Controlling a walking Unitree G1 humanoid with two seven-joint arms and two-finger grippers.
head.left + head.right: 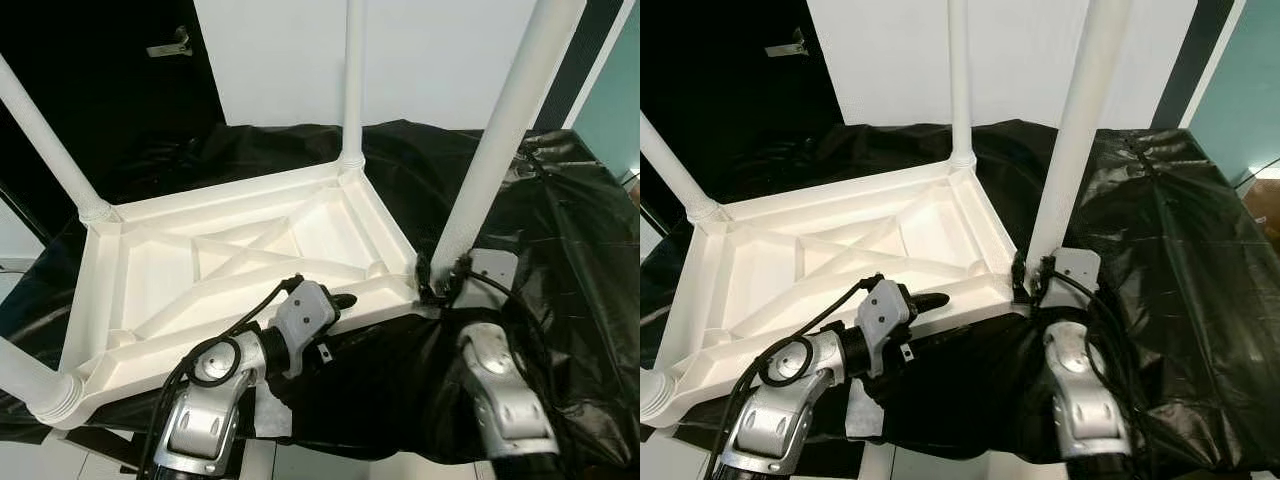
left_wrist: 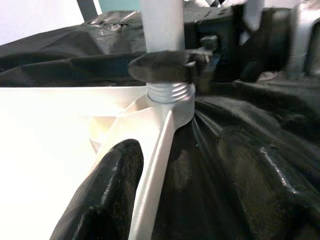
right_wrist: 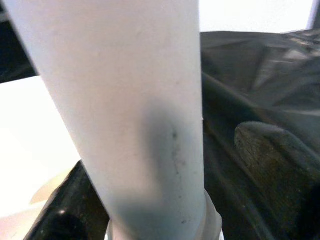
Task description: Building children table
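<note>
The white plastic table (image 1: pixel 160 260) lies upside down on a black cloth (image 1: pixel 560 250), with legs standing up from its corners. My right gripper (image 1: pixel 440 275) is open around the near right leg (image 1: pixel 500 130) just above its socket; in the left wrist view the leg's screw threads (image 2: pixel 170 92) show above the corner. In the right wrist view the leg (image 3: pixel 135 115) stands between the two fingers (image 3: pixel 275 150). My left gripper (image 1: pixel 345 305) is open and straddles the table's front rim (image 2: pixel 150 175), one finger inside the frame, the other over the cloth.
Three more legs stand at the back (image 1: pixel 352 80), far left (image 1: pixel 45 140) and near left (image 1: pixel 30 385) corners. A white wall (image 1: pixel 430 50) rises behind, and a dark door (image 1: pixel 100 70) is at the left. The black cloth spreads wide to the right.
</note>
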